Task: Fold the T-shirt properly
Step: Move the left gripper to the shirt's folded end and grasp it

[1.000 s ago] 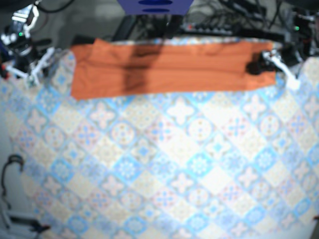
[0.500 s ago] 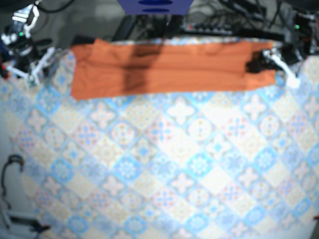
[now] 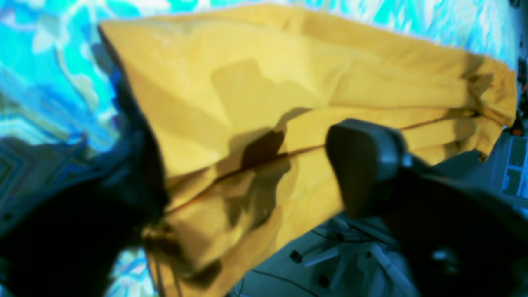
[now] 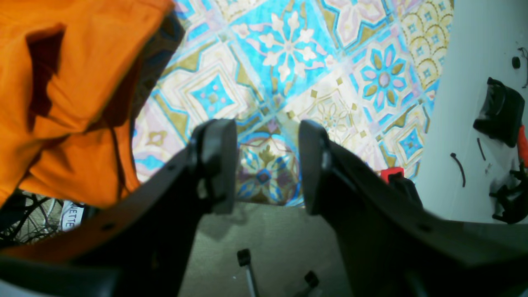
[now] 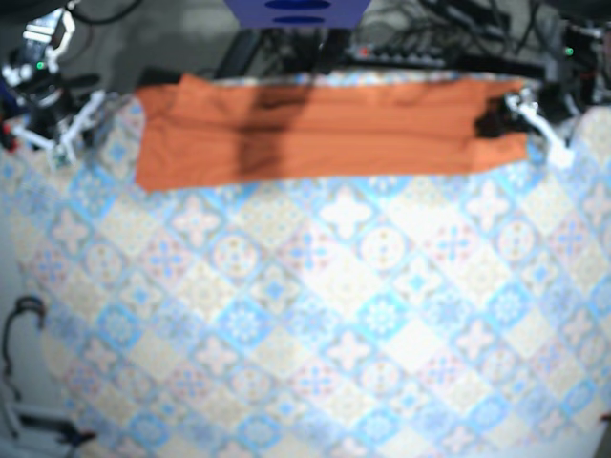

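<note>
The orange T-shirt (image 5: pixel 325 129) lies folded into a long flat strip along the far edge of the table. My left gripper (image 5: pixel 495 122) sits at the strip's right end. In the left wrist view the cloth (image 3: pixel 288 82) looks yellow, and my left gripper (image 3: pixel 247 165) is open with its jaws wide apart and the layered shirt end between them. My right gripper (image 5: pixel 67 129) is off the strip's left end. In the right wrist view it (image 4: pixel 264 165) stands open over the tablecloth with nothing between its jaws, and the shirt's end (image 4: pixel 62 82) lies to its left.
A patterned blue and cream tablecloth (image 5: pixel 334 315) covers the table. Cables and equipment (image 5: pixel 430 48) crowd the space past the far edge. Beyond the table's side edge, the floor (image 4: pixel 474 123) holds dark gear and loose cables.
My left gripper has edged slightly toward the far edge at the shirt's right end. The shirt and the right arm look unchanged.
</note>
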Robot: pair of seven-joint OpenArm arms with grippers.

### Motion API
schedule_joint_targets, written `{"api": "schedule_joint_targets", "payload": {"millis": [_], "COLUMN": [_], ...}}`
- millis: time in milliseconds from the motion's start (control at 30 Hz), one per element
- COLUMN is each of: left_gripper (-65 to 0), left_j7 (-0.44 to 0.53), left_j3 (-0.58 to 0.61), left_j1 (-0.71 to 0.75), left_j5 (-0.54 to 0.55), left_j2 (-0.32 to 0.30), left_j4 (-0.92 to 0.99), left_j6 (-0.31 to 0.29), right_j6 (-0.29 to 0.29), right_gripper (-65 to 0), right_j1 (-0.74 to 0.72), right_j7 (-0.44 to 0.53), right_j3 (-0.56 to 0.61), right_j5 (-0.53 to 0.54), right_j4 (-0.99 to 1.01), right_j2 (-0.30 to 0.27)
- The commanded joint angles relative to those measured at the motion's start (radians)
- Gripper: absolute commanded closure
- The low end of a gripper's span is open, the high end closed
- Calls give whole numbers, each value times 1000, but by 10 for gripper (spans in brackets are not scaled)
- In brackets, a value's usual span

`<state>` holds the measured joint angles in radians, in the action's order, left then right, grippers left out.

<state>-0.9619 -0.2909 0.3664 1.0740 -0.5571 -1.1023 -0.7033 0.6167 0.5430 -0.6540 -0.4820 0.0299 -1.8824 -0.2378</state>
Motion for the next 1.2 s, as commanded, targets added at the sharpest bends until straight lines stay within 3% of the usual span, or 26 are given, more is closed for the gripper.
{"api": "schedule_joint_targets", "payload": {"millis": [0,233,367,1167], "left_gripper": [-426,-133,-6,0], "left_j7": [-121,-119,-119,-78], "left_j3": [23,20,20,17], "left_j1": [26,24,7,0], "left_j5": [-81,-77,-81,-77], "left_j2": [12,13,13,9], "left_j4": [14,14,15,11], "left_j6": [26,26,26,46], "right_j6": [-4,-4,-4,-4], "right_gripper": [-245,-245,-245,-245], "right_j1": [2,2,2,2], "right_j7": [18,18,18,18], "right_j3": [-4,-4,-4,-4], "right_j5": [6,6,6,6], "right_j4": [-16,-16,-16,-16], "right_j2": [-15,-15,-15,-15]}}
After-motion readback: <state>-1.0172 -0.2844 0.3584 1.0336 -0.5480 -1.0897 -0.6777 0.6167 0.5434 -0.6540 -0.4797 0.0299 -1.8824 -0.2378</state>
